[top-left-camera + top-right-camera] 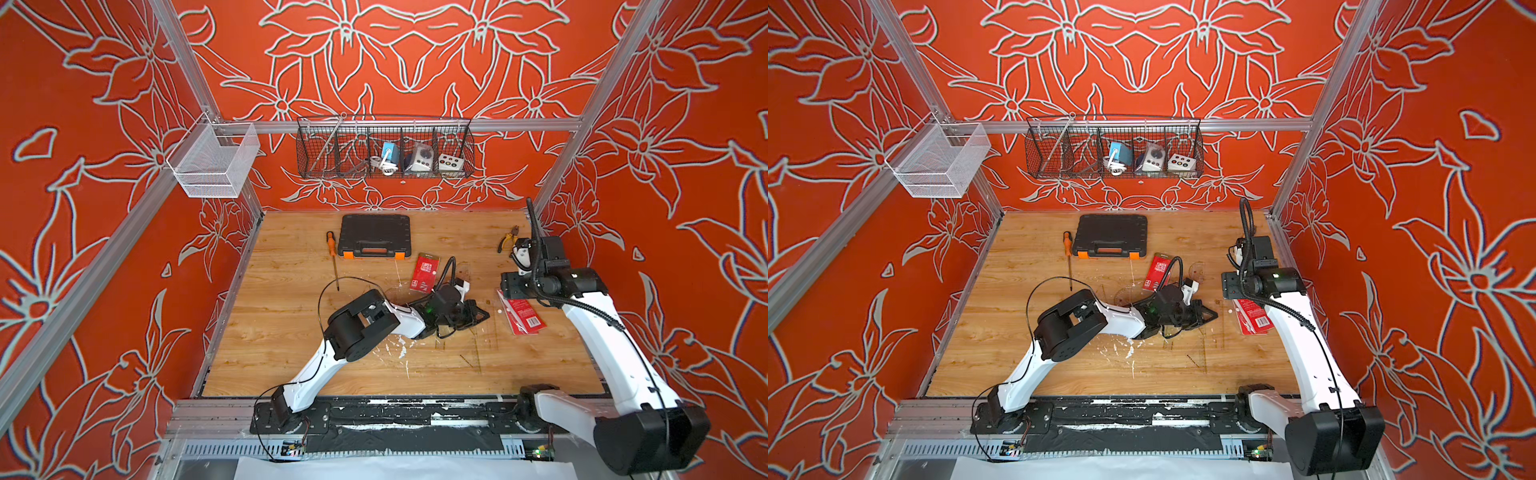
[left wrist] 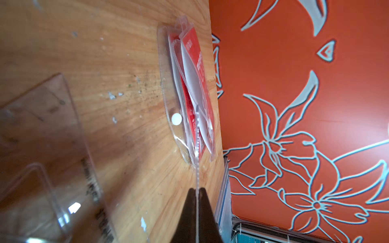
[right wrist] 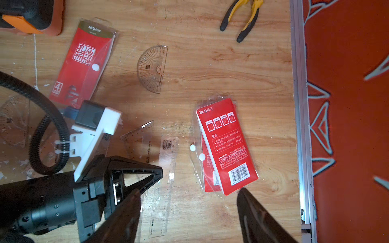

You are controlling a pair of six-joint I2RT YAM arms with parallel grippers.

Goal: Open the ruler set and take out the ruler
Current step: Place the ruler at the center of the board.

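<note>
Clear ruler [image 3: 168, 160] is out of the red pouch [image 3: 227, 147], pinched flat in my left gripper [image 2: 197, 190], jaws closed on its edge. My right gripper [image 3: 188, 191] is spread wide, empty, red pouch just ahead of its tips. Extraction looks done; next: lower and let go gently.

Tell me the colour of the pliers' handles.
Yellow and black on the pliers, clearest in the right wrist view.

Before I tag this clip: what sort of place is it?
Probably a robot manipulation test cell: an aluminium-framed booth with orange floral-print walls, two white-and-black robot arms mounted at a scuffed wooden tabletop, and a black wire basket of gadgets.
</note>
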